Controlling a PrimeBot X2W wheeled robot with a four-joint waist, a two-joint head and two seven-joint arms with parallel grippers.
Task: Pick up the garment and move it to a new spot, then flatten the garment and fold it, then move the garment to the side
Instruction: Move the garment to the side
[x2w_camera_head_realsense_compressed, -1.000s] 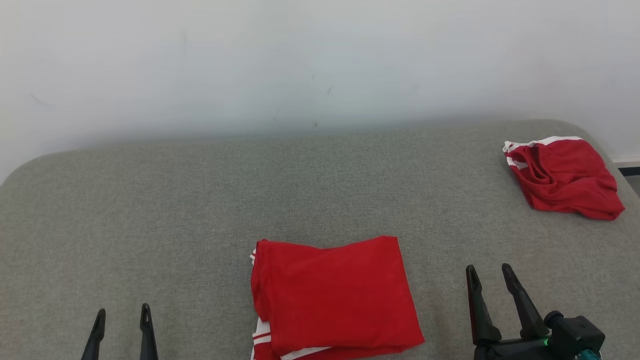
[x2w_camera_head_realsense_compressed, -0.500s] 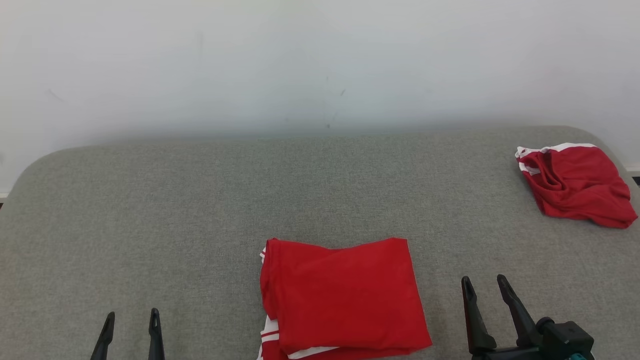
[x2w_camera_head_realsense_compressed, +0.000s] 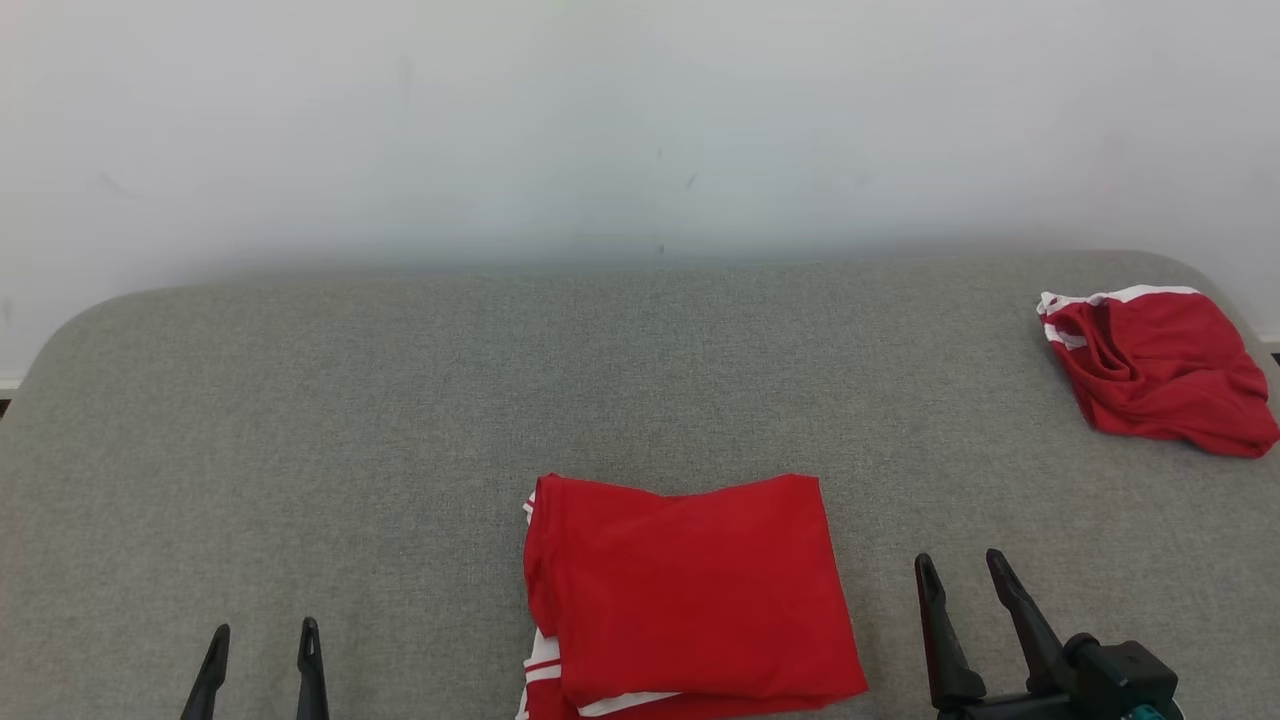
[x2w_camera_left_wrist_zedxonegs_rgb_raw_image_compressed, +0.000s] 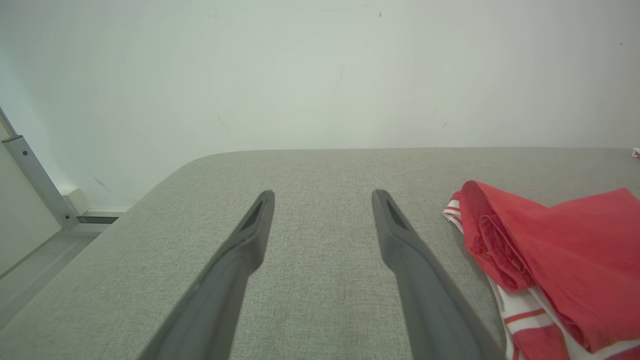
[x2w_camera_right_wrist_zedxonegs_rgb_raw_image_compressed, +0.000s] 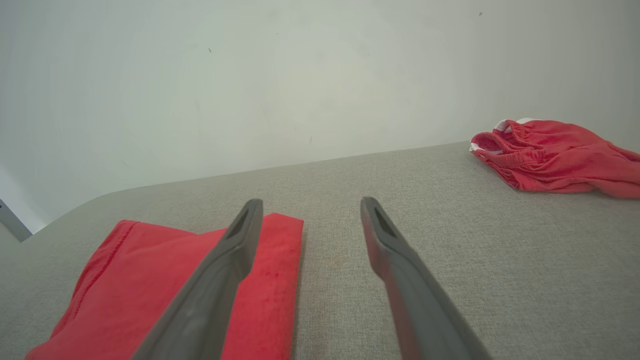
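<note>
Head view: we note the folded red garment (x2w_camera_head_realsense_compressed: 690, 590) lying flat at the near middle of the grey fabric worktop (x2w_camera_head_realsense_compressed: 400, 400), white stripes showing at its left edge. The left end effector (x2w_camera_head_realsense_compressed: 265, 628) sits low left, fingers spread, empty, well apart from it. The right end effector (x2w_camera_head_realsense_compressed: 958, 558) sits low right, also spread and empty, near its right edge. A crumpled red garment (x2w_camera_head_realsense_compressed: 1160, 370) lies at the far right corner. Left wrist view: spread fingers over bare fabric, folded red garment (x2w_camera_left_wrist_zedxonegs_rgb_raw_image_compressed: 565, 240) to their right. Right wrist view: one spread finger crosses in front of the folded red garment (x2w_camera_right_wrist_zedxonegs_rgb_raw_image_compressed: 150, 280); contact we cannot tell.
</note>
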